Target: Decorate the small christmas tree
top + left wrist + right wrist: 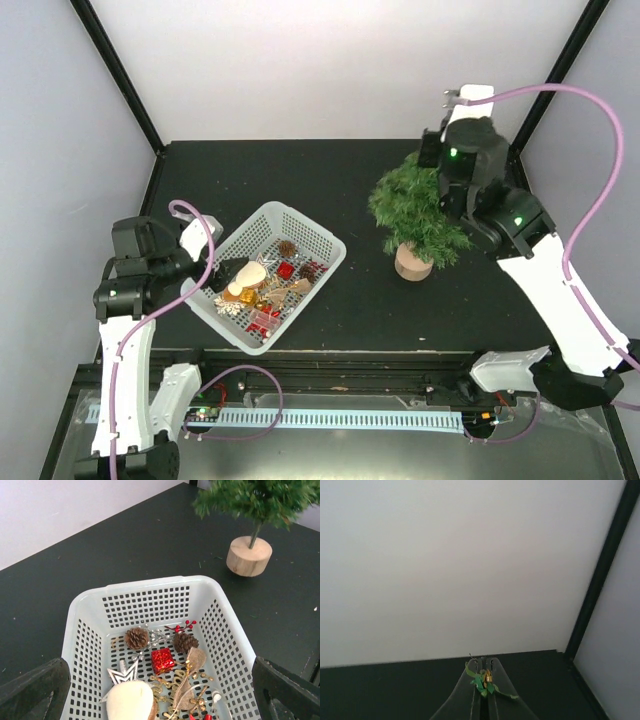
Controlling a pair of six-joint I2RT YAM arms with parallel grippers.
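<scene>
The small christmas tree (415, 208) stands upright on its round wooden base (413, 262) at the right of the black table; it also shows in the left wrist view (260, 497). My right gripper (483, 661) is shut on a small green-leaf ornament with a gold bit (484, 682). It is held high behind the tree's top (468, 97) and faces the back wall. My left gripper (160, 695) is open and empty, well above the left side of the white basket (145, 582). Its fingers (35, 690) stand wide apart.
The basket (300, 225) at the left-middle holds two pine cones (136, 637), a red gift box (162, 660), a silver star (122, 672), a cream ornament (129, 702), red berries (182, 626) and burlap and gold bits. Walls close the back and sides.
</scene>
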